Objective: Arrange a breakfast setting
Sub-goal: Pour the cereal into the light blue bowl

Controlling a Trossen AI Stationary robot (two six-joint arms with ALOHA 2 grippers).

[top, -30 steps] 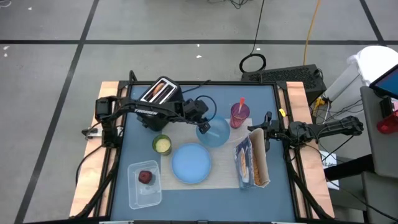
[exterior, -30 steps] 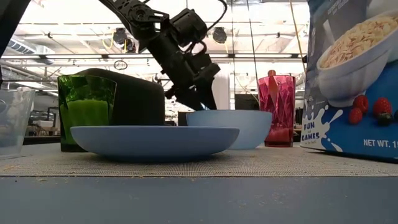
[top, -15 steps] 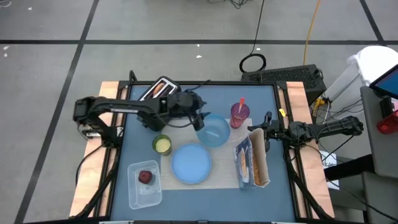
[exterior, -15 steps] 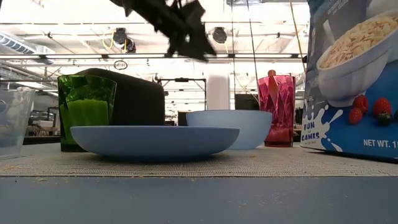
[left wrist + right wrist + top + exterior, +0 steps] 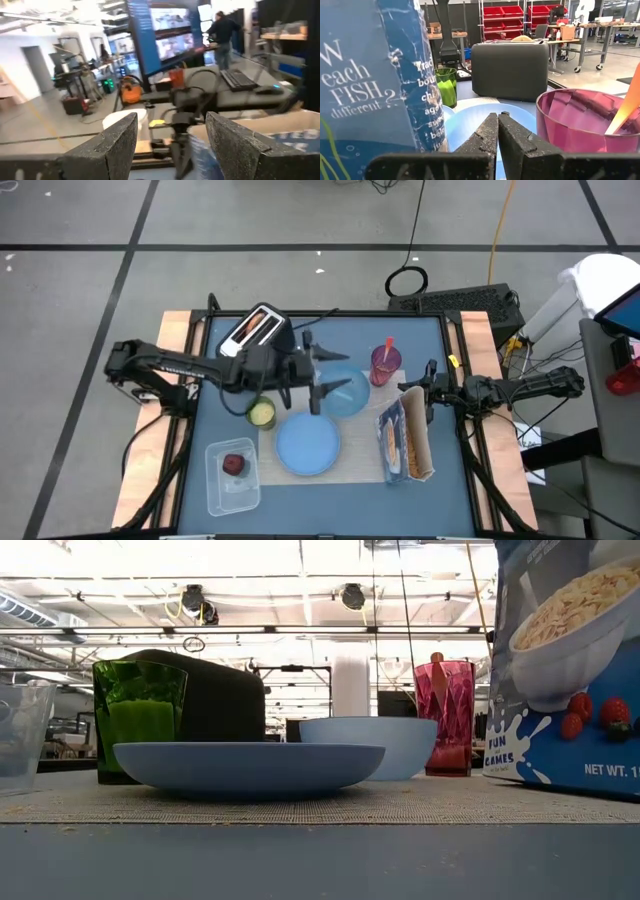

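Observation:
My left gripper [image 5: 330,373] hovers open and empty above the left rim of the blue bowl [image 5: 347,394]; in its wrist view [image 5: 171,120] its fingers point level toward the right arm. The bowl stands behind the light-blue plate [image 5: 307,443] on the beige placemat [image 5: 355,467]. The purple cup [image 5: 386,364] holds the orange-handled spoon [image 5: 389,346]. The blue cereal box [image 5: 405,435] lies at the right. My right gripper [image 5: 426,395] is shut [image 5: 498,120] beside the box's far end. The dark-red fruit [image 5: 233,464] sits in a clear container. My right gripper stands shut close beside the cereal box's far end [image 5: 395,90]; I cannot tell whether it touches the box.
A black toaster [image 5: 257,330] stands at the far left and a green cup [image 5: 261,413] left of the plate. The clear container [image 5: 232,476] lies at the near left. In the low view the plate [image 5: 248,765], bowl [image 5: 380,745] and box [image 5: 565,660] show, no gripper.
My left gripper has risen from the bowl's left rim, up out of the low view, and has tipped from pointing down to pointing level toward the table's right edge. The bowl has stayed where it was.

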